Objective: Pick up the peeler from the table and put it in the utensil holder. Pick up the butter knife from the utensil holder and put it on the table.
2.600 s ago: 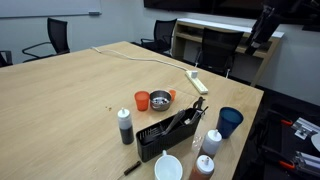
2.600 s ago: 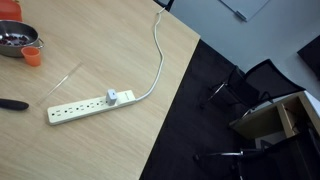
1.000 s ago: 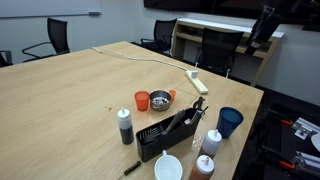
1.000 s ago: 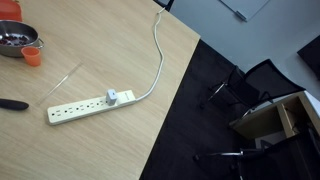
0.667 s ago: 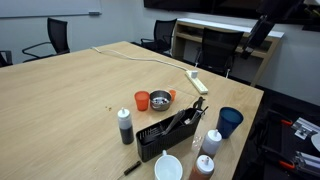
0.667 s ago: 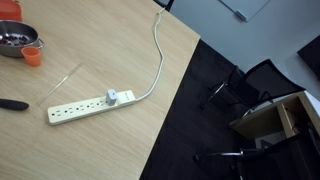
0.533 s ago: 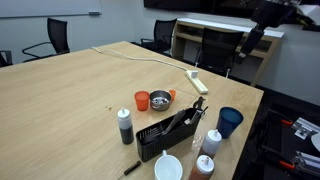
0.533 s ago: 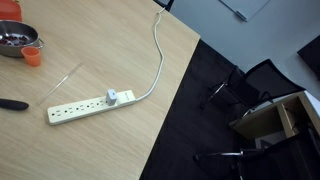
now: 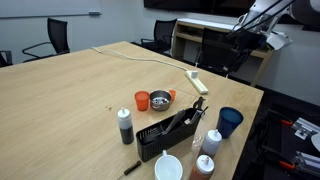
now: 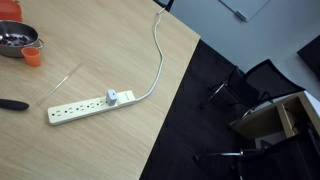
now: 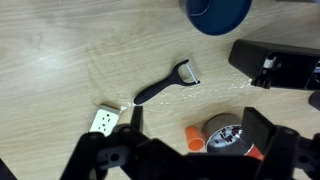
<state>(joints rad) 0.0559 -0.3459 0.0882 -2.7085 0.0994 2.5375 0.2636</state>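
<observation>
Here, utensil holder (image 9: pixel 160 140), utensils (image 9: pixel 191 112) inside

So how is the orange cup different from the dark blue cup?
The small round orange cup is clearly shorter than the tall dark blue cup. The orange cup stands beside the round metal bowl; the blue cup stands near the edge of the light-wood table. Both stand upright, open at the top.

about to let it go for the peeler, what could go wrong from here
The peeler lies flat, so the open gripper may scrape the table or slip off its thin handle. The power strip and orange cup sit close by and could get knocked.
</observation>
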